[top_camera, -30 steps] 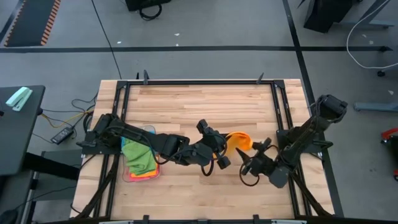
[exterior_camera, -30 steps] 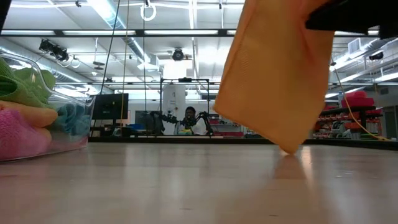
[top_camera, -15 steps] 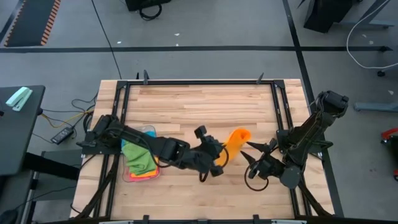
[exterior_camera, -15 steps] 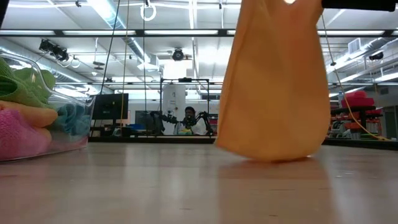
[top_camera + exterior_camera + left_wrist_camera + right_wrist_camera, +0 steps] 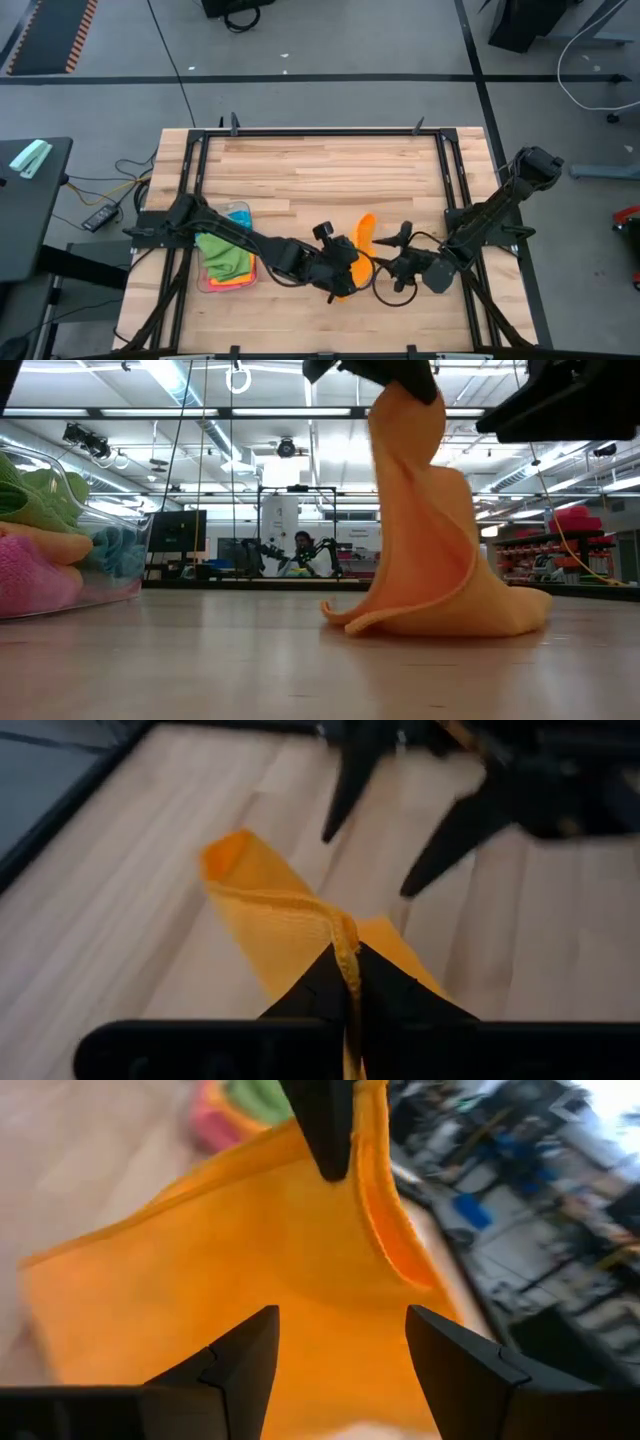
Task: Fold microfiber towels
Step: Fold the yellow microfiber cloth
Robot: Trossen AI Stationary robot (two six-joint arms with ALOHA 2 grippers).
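An orange microfiber towel [image 5: 435,550] hangs from my left gripper [image 5: 348,982], which is shut on its top. The towel's lower end [image 5: 440,618] lies slumped on the table. In the high view my left gripper [image 5: 345,268] is at the table's middle, near the front. My right gripper [image 5: 393,250] stands open just right of the towel [image 5: 363,232], apart from it. In its wrist view the two fingers [image 5: 240,1365] frame the orange cloth [image 5: 230,1270]. More towels, green [image 5: 222,255], pink and blue, lie in a clear tray [image 5: 205,283] at the left. My left gripper pinches the orange towel's hemmed edge [image 5: 345,935] between its two shut fingers, coming slantwise from above and from the table's left. The cloth hangs slack below the fingers as an upright fold. Its lower part [image 5: 500,615] rests on the table.
The clear tray [image 5: 120,575] with its heap of towels stands at the left, near the left arm's base. Bare wooden table [image 5: 320,170] lies toward the far edge. A black frame rail [image 5: 455,170] runs along the table's sides.
My left gripper has sunk and gone toward the table's near edge with the orange towel. The towel hung clear of the table; now its lower end lies crumpled on the wood while the top stays held. My right gripper has swung left toward the towel, still open.
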